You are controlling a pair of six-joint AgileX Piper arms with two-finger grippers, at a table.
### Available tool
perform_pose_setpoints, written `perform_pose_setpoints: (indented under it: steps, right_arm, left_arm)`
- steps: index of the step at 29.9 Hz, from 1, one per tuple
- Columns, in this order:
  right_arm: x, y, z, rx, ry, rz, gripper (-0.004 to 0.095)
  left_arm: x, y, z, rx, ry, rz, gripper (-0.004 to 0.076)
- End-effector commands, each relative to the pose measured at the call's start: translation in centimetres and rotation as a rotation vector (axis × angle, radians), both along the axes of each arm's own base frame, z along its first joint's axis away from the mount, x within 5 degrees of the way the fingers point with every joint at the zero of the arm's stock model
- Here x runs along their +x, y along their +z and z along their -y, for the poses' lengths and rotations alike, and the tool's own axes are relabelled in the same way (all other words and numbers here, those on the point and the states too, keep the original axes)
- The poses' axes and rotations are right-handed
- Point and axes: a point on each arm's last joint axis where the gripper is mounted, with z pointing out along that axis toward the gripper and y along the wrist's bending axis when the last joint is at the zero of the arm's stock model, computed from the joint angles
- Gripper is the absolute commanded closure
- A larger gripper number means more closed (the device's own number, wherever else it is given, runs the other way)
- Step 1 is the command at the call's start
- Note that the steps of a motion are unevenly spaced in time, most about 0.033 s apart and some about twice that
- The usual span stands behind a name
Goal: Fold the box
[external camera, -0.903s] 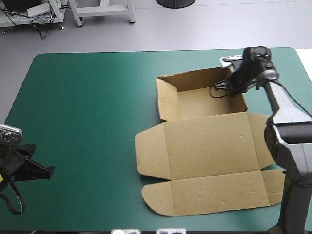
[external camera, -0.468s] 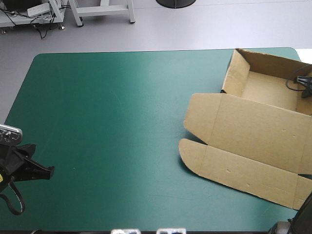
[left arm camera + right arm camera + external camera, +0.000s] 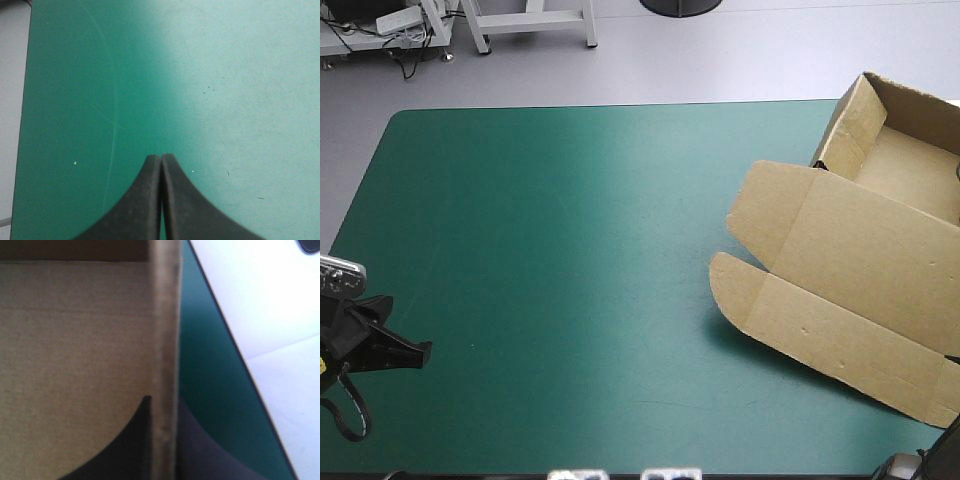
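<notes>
Right gripper [image 3: 164, 402] pinches one raised wall [image 3: 165, 330] of the box [image 3: 860, 260]. Its black fingers [image 3: 125, 450] are nearly together with the board's edge between them, one inside the tray and one outside, over the teal-green cover [image 3: 570, 250]. Left gripper [image 3: 161, 160] holds nothing: its two fingers [image 3: 145, 200] are pressed into a single point above bare cover by the near left corner of the table [image 3: 620, 104], well apart from the box.

As for progress, the tray [image 3: 910, 165] looks formed. In the high view the side wall toward the table's middle and the far wall stand upright around a sunken floor. The wall on the right side runs out of that view, so I cannot tell whether it is tucked. The lid [image 3: 865, 250] lies flat, joined to the tray's near side, with a rounded ear at its left end. The long front flap [image 3: 820, 345] is spread beyond it, unfolded. I judge the main folding done; what is left is mostly to set the box down squarely and let go.

The box sits at the table's far right corner, askew to the table's edges and partly out of the high view. Its tray end shows past the cover's far edge, so it is either lifted or overhanging; I cannot tell which. A dark shadow under the front flap's left end suggests that part is a little off the cover. The board is plain brown, with crisp creases and no tears visible
</notes>
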Motion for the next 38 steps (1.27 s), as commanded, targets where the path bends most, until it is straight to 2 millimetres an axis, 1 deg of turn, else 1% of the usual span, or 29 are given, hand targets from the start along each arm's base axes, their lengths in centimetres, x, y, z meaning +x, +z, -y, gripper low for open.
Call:
perform_pose_setpoints:
  steps: [1,4,6,8,11,13,14,15,17,19,21,23,25,28,33,35,38]
  right_arm:
    - [0.1,3.5,-0.4,-0.024,-0.019,0.139,0.0924]
    - [0.1,2.4,0.1,-0.055,-0.019,0.094,0.0897]
    - [0.1,2.0,0.2,-0.078,0.006,0.079,0.0811]
    - [0.2,2.1,0.1,-0.074,0.023,0.090,0.0650]
    - [0.4,2.3,-0.1,-0.051,0.025,0.128,0.0320]
    - [0.5,2.4,-0.1,-0.026,0.002,0.135,0.0159]
    - [0.5,2.4,-0.1,-0.022,-0.003,0.135,0.0100]
    - [0.5,2.4,-0.1,-0.017,-0.005,0.132,0.0072]
    - [0.5,2.3,-0.2,-0.016,-0.003,0.128,0.0065]
    - [0.2,2.7,-0.2,-0.022,-0.005,0.131,0.0070]
    - [-0.2,3.6,-0.2,-0.038,-0.009,0.141,0.0070]
    - [-0.6,4.9,-0.4,-0.048,-0.014,0.171,0.0070]
    - [-1.2,6.4,-0.6,-0.063,-0.013,0.195,0.0070]
    - [-2.2,9.3,-1.5,-0.093,0.010,0.232,0.0073]
    - [-4.3,15.0,-4.0,-0.146,0.057,0.335,0.0081]
    - [-5.1,16.9,-5.3,-0.176,0.079,0.376,0.0125]
    - [-6.5,19.8,-7.6,-0.266,0.153,0.438,0.0241]
  left_arm:
    - [-0.3,0.3,-0.2,0.008,0.015,-0.023,0.0734]
    - [-0.3,0.2,-0.2,0.004,0.012,-0.025,0.0734]
    - [-0.3,0.2,-0.1,0.002,0.011,-0.026,0.0734]
    - [-0.3,0.2,-0.2,0.004,0.012,-0.025,0.0734]
    - [-0.3,0.3,-0.2,0.008,0.015,-0.024,0.0734]
    - [-0.3,0.3,-0.2,0.008,0.015,-0.024,0.0734]
    - [-0.3,0.3,-0.2,0.008,0.015,-0.024,0.0734]
    - [-0.3,0.3,-0.2,0.006,0.014,-0.024,0.0734]
    - [-0.3,0.2,-0.2,0.003,0.012,-0.026,0.0734]
    - [-0.3,0.2,-0.1,-0.003,0.008,-0.028,0.0734]
    - [-0.3,0.2,0.0,-0.013,0.001,-0.032,0.0734]
    - [-0.3,0.2,0.1,-0.019,-0.004,-0.035,0.0734]
    - [-0.3,0.2,0.1,-0.016,-0.007,-0.035,0.0734]
    - [-0.3,0.2,0.1,-0.013,-0.005,-0.033,0.0734]
    - [-0.3,0.2,0.1,-0.013,-0.005,-0.033,0.0734]
    - [-0.3,0.2,0.1,-0.013,-0.005,-0.033,0.0734]
    - [-0.3,0.2,0.1,-0.015,-0.006,-0.034,0.0734]
